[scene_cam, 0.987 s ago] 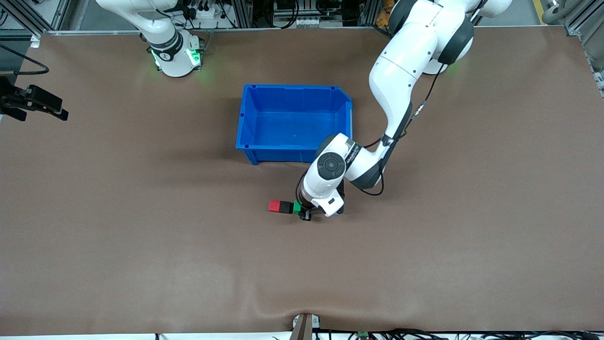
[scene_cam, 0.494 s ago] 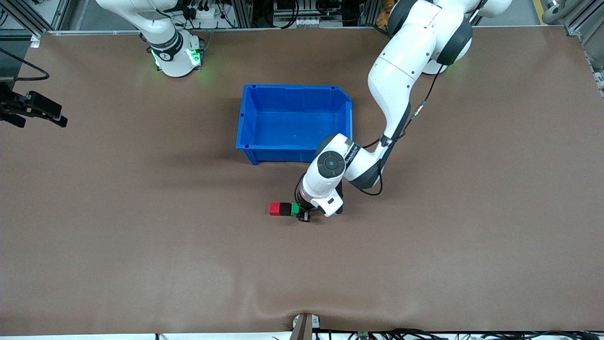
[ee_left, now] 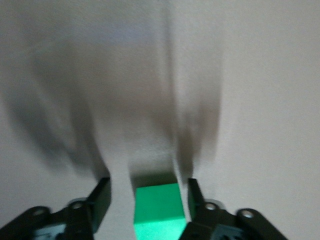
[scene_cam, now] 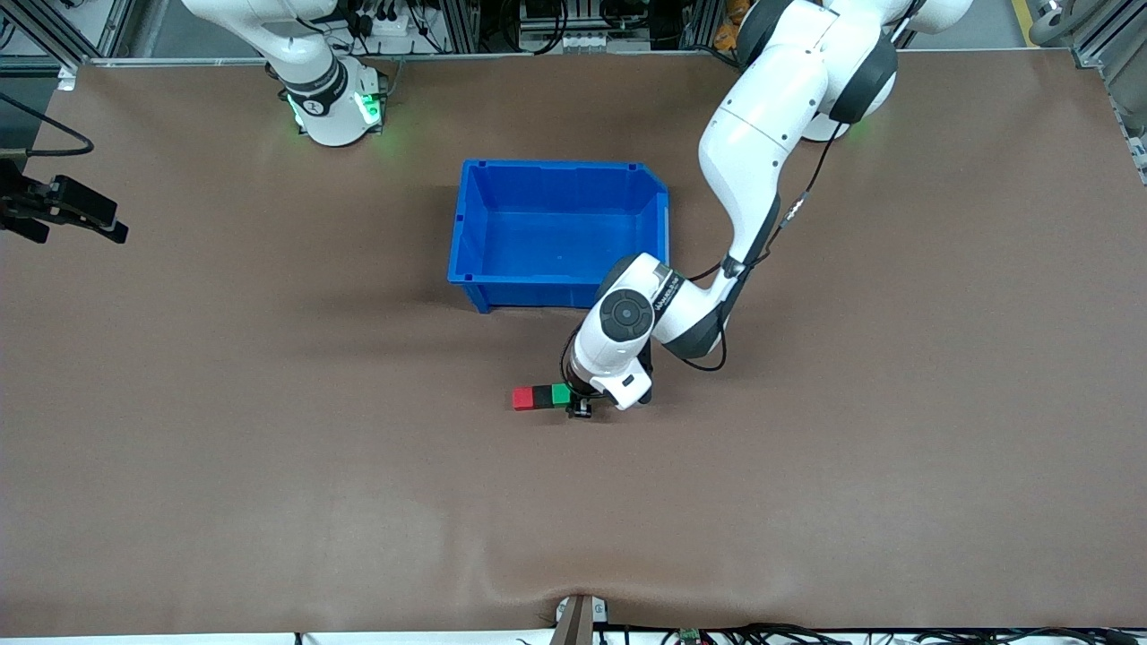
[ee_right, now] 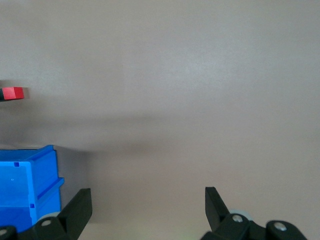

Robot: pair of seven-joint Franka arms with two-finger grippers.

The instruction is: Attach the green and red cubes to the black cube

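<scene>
The red cube (scene_cam: 522, 399), the black cube (scene_cam: 541, 396) and the green cube (scene_cam: 561, 394) lie in one touching row on the table, nearer to the front camera than the blue bin, with the black cube in the middle. My left gripper (scene_cam: 579, 405) is down at the green end of the row. In the left wrist view the green cube (ee_left: 157, 210) sits between the fingers of my left gripper (ee_left: 147, 200), with a gap on each side, so the jaws are open. My right gripper (scene_cam: 63, 210) waits open and empty over the right arm's end of the table. The right wrist view shows my right gripper (ee_right: 147, 207) and the red cube (ee_right: 12, 93).
The blue bin (scene_cam: 469, 233) stands empty in the middle of the table, close to the left arm's elbow. A corner of the bin (ee_right: 27, 185) shows in the right wrist view. The brown table mat (scene_cam: 806, 493) covers the whole surface.
The row of cubes has shifted slightly lower in the front view, and more of the green cube shows beside my left gripper. My right gripper shifted a little, then held still.
</scene>
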